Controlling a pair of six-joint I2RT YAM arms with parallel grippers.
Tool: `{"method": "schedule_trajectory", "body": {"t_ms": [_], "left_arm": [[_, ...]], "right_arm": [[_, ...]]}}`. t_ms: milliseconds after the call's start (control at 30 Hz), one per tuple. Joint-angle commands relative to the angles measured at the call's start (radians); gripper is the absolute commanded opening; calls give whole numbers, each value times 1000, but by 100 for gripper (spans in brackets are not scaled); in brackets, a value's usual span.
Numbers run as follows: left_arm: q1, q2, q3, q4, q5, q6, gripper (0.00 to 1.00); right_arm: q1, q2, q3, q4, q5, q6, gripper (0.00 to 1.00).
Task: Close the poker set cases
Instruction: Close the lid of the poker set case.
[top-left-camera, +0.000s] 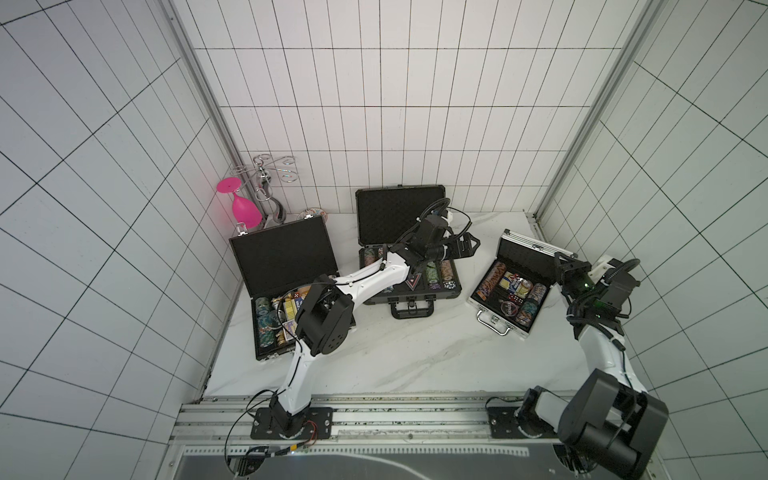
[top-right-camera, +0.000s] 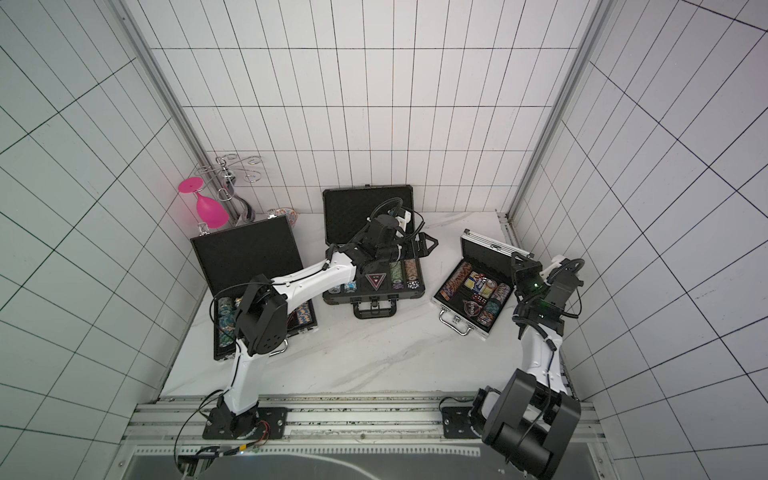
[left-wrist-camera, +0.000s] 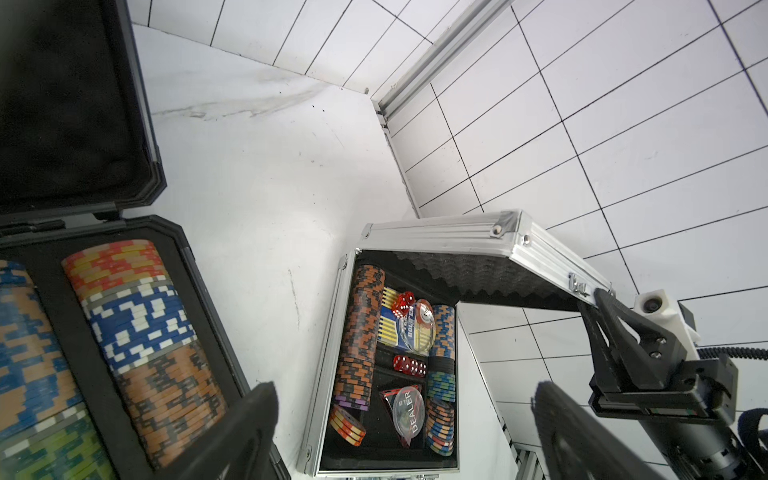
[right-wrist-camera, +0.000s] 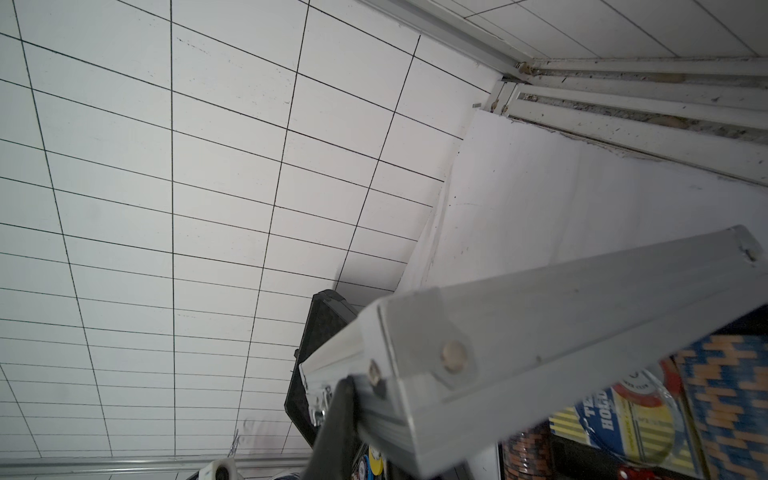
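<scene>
In both top views, three cases sit open on the marble table (top-left-camera: 415, 357). The flat black case (top-left-camera: 278, 257) lies to my left. Its long side is slightly skewed and its lid leans back, and my left elbow covers part of its tray. The dark grey case (top-left-camera: 399, 212) sits at the back in the middle. Its long axis runs across the table, its handle faces my bases and its lid stands upright. The small silver case (top-left-camera: 525, 259) is to my right. Its long axis slants from far left to near right, and its handle points diagonally toward the front middle. My left gripper (top-left-camera: 467, 245) hovers by the dark grey case's right end, fingers spread wide and holding nothing. My right gripper (top-left-camera: 567, 266) is at the raised edge of the small silver case.

In the left wrist view my left fingers (left-wrist-camera: 249, 428) stand far apart. Between them I see the small silver case, its lid (left-wrist-camera: 449, 239) tilted half-raised over chips and dice. My right gripper's fingers are pressed together and touch the lid's front edge beside a latch (left-wrist-camera: 579, 286).

In the right wrist view the lid's corner fills much of the frame. One dark finger (right-wrist-camera: 336, 419) lies against its edge.
</scene>
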Motion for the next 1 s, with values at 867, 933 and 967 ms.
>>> {"method": "schedule_trajectory", "body": {"t_ms": [867,933,967], "left_arm": [[-25,151,195,36,27,60,97],[-29,175,206,49,37,50,98],[-31,184,210,52,37,50,98]], "right_arm": [[83,-65,-89,-389,-128,-264,5],[83,-74,-107,-387,-123,-264,8],[83,-78,-114,-385,-121,-264,10]]}}
